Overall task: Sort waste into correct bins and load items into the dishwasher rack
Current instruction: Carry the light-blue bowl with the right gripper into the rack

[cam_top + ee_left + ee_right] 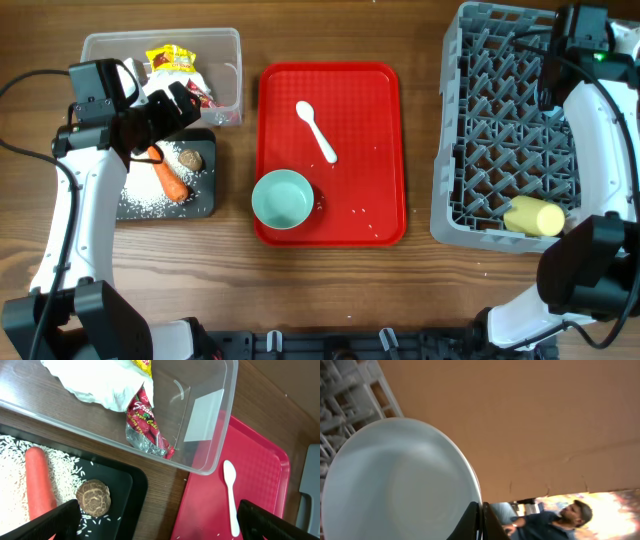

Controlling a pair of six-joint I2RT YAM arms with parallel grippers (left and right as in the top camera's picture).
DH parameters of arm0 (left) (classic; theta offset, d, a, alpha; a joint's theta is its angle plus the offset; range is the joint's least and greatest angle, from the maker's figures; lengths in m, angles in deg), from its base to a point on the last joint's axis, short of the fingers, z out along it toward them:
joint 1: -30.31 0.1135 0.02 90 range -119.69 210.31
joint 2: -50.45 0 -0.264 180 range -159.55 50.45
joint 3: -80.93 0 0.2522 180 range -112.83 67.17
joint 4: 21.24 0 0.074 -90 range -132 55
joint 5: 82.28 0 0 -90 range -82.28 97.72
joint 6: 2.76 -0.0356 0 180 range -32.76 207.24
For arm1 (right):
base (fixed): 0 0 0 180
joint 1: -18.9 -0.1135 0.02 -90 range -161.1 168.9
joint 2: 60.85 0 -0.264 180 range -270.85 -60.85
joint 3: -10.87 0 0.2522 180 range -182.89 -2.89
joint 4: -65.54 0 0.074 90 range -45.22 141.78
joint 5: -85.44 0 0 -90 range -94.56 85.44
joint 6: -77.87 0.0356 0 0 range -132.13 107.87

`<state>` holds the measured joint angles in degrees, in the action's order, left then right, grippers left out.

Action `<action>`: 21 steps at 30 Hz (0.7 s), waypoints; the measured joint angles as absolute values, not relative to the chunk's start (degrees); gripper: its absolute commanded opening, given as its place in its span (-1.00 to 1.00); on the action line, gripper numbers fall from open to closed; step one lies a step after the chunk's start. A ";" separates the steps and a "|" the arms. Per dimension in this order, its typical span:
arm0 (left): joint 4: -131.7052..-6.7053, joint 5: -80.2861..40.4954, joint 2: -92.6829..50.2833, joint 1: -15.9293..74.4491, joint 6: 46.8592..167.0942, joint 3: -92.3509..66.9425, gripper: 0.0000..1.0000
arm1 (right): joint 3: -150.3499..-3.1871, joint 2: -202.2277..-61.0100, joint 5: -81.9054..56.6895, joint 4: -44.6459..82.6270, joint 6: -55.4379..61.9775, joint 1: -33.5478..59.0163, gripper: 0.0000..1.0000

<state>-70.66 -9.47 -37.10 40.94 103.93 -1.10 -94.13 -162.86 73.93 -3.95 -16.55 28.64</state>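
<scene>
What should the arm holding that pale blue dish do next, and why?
Probably ease the light blue dish down on edge between the pegs of the dishwasher rack, then open the jaws. The right gripper pinches its rim, and the rack's grid shows just beside it.

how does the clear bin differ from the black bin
The clear bin is see-through with taller walls; the black bin is opaque and shallow. The clear bin holds snack wrappers and white tissue; the black bin holds a carrot, rice grains and a brown lump. Both are rectangular, similar in footprint, and sit beside the red tray.
</scene>
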 measured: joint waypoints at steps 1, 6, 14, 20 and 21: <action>-70.62 -9.47 -37.10 40.94 103.91 -1.10 1.00 | -93.06 -162.86 74.07 -4.08 -16.75 28.81 -0.91; -70.62 -9.45 -37.10 40.94 103.93 -1.10 1.00 | -80.47 -163.17 74.26 -4.32 -17.82 31.37 -0.91; -70.64 -9.47 -37.10 40.94 103.93 -1.10 1.00 | -75.77 -163.17 73.87 1.97 -19.20 31.43 -0.91; -70.64 -9.47 -37.10 40.94 103.93 -1.10 1.00 | -75.71 -163.17 70.33 5.80 -21.67 31.43 -0.91; -70.64 -9.47 -37.10 40.94 103.93 -1.10 1.00 | -75.71 -163.17 69.74 6.02 -21.87 31.43 -0.91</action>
<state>-70.64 -9.47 -37.10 40.94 103.93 -1.10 -75.71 -163.17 69.74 6.02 -21.87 31.43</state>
